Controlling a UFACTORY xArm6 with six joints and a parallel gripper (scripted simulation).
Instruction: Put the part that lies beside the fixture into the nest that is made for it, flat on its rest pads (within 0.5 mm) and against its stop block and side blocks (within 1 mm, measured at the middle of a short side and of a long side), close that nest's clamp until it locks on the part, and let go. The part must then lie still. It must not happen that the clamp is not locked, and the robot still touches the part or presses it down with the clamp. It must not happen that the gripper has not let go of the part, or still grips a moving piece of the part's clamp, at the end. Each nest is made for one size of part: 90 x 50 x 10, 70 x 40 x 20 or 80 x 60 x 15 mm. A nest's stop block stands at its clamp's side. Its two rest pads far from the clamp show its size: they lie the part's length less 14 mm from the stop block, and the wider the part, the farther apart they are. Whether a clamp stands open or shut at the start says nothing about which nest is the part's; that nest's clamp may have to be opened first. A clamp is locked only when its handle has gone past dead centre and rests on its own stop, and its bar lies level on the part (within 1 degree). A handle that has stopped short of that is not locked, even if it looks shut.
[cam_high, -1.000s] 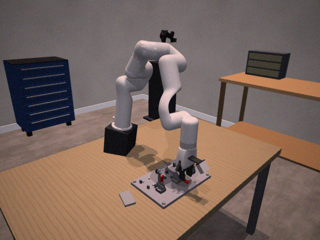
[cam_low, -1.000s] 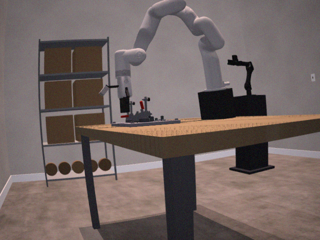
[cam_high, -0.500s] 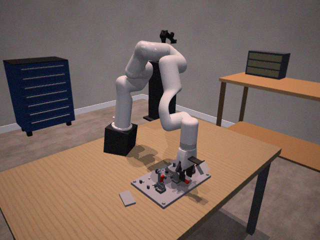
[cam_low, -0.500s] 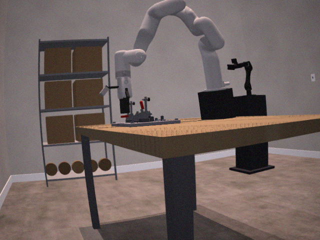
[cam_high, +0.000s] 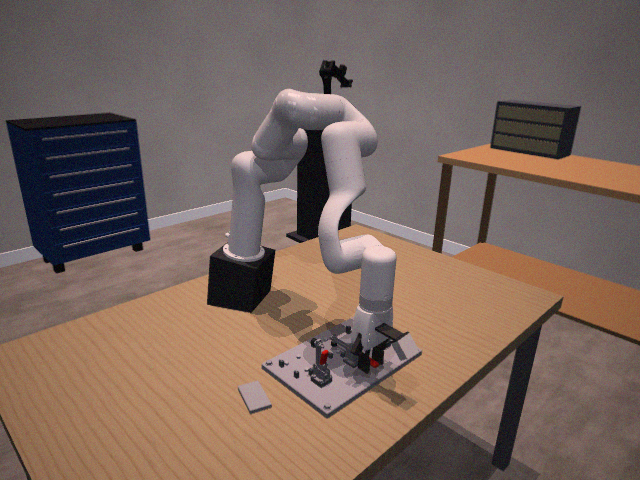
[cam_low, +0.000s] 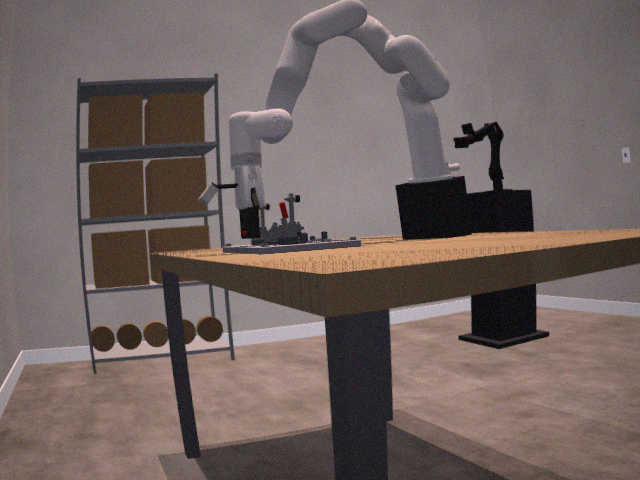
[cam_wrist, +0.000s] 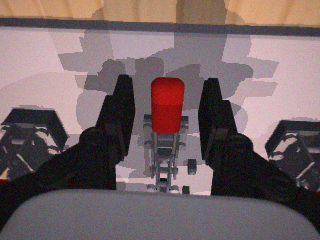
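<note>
The grey flat part (cam_high: 254, 396) lies on the table just beside the left corner of the fixture plate (cam_high: 330, 400) (cam_low: 289, 246) (cam_wrist: 280, 60). My gripper (cam_high: 368, 357) (cam_low: 249, 223) (cam_wrist: 167, 94) points straight down over the right side of the plate. It is open, and its fingers straddle the red handle (cam_wrist: 167, 105) (cam_high: 373, 363) of one clamp with a gap on each side. Another clamp's red handle (cam_high: 324, 356) (cam_low: 283, 209) stands upright further left. Two neighbouring clamps show in the wrist view, one at the left (cam_wrist: 30, 135) and one at the right (cam_wrist: 295, 145). The nests' pads are mostly hidden.
The arm's black base block (cam_high: 240, 281) stands on the table behind the fixture. A black pedestal with a small black robot arm on it is behind the table. A blue drawer cabinet (cam_high: 77, 180), a side bench (cam_high: 568, 170) and a shelf rack (cam_low: 149, 206) stand around. The table's right edge (cam_high: 465, 372) is close to the plate.
</note>
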